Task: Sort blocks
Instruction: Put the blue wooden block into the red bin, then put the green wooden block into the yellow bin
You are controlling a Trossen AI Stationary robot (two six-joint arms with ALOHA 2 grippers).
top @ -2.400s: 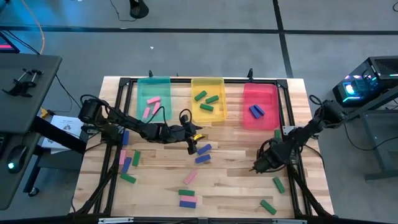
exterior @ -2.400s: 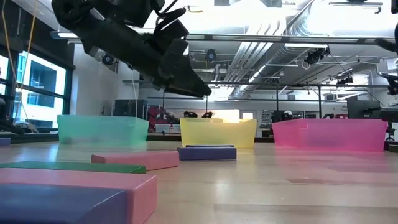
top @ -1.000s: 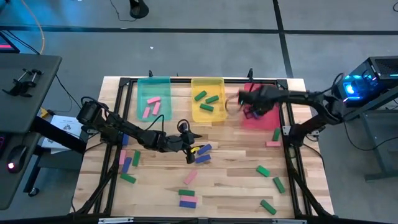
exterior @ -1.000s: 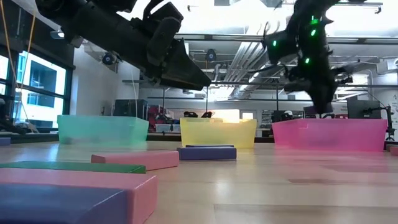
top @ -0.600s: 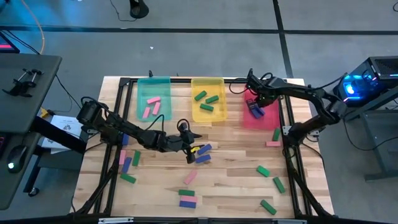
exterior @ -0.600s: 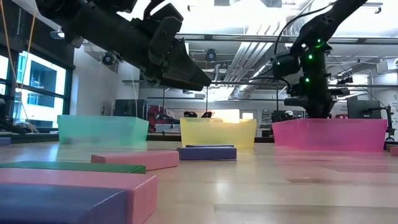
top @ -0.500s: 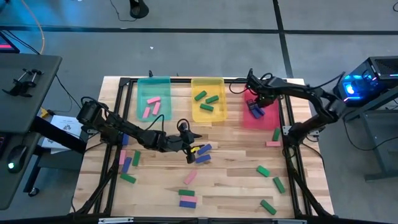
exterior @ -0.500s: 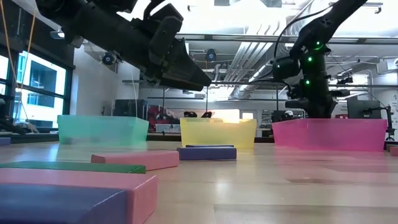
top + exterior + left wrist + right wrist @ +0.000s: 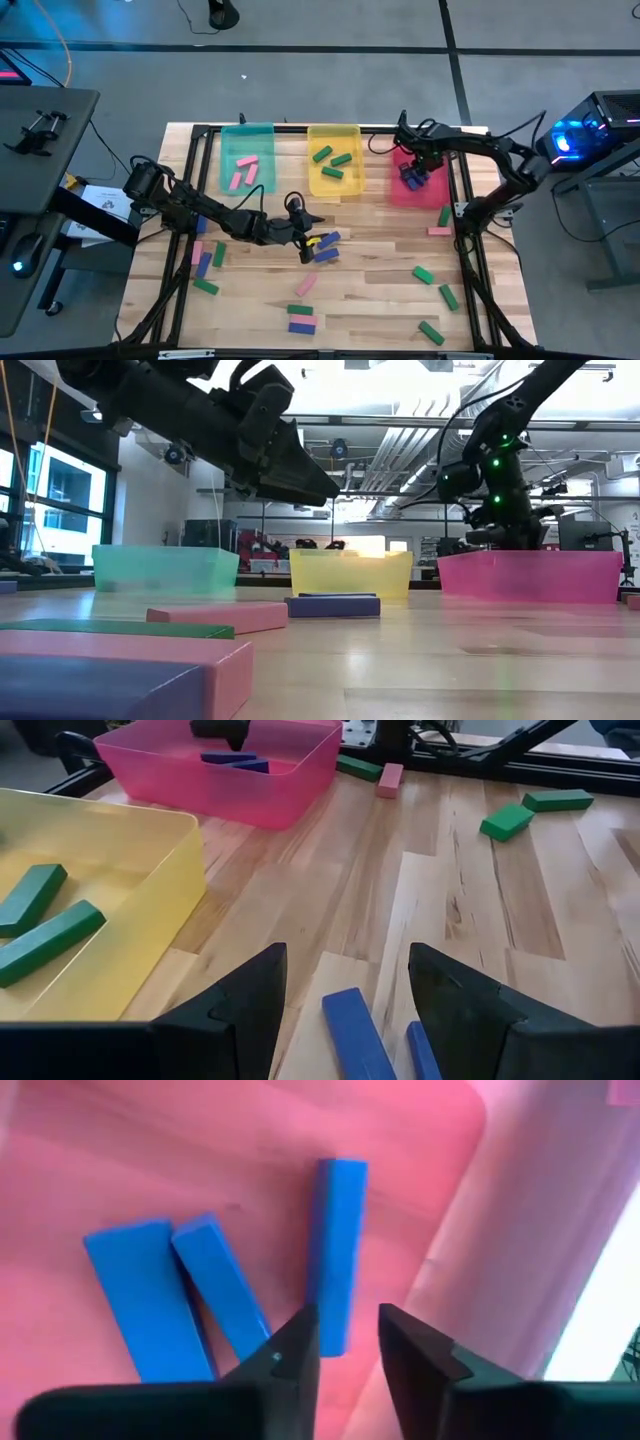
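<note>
Wooden table (image 9: 380, 300): right gripper (image 9: 345, 1345), jaws slightly apart and empty, hovers over the red tray (image 9: 436, 190); dropping lower, it might bump the blue blocks (image 9: 335, 1250). Left gripper (image 9: 340, 985) waits open mid-table.

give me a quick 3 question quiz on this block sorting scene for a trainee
1. True or false: the yellow tray holds only green blocks.
2. How many blue blocks lie in the red tray in the right wrist view?
3. Multiple choice: the left gripper is A) open above a blue block on the table, B) shut on a pink block, C) inside the teal tray.

Key
1. True: three green blocks show in it.
2. Three, with the right gripper open above them.
3. A.
</note>
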